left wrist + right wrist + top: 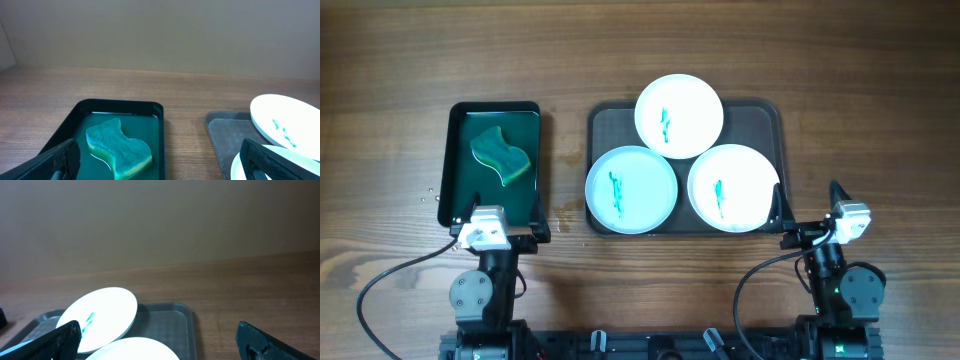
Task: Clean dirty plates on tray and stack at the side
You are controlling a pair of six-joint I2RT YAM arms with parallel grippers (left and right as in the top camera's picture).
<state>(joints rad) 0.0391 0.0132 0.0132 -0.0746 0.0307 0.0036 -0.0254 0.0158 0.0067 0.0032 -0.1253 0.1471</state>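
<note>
Three white plates lie on the dark tray (766, 112), each with a teal smear: one at the back (679, 114), one front left (630, 188), one front right (733, 187). The back plate leans on the tray's back rim. My left gripper (504, 222) is open and empty at the near end of the small black tray. My right gripper (810, 215) is open and empty just off the dark tray's front right corner. The left wrist view shows the back plate (287, 125) and the tray (225, 137). The right wrist view shows the back plate (102, 315), the front right plate's rim (135, 349) and the tray (170, 322).
A small black tray (456, 160) with a green inside stands left of the dark tray and holds a green-and-yellow sponge (500, 154), which also shows in the left wrist view (118, 147). Bare wooden table lies all round. Cables run from both arm bases.
</note>
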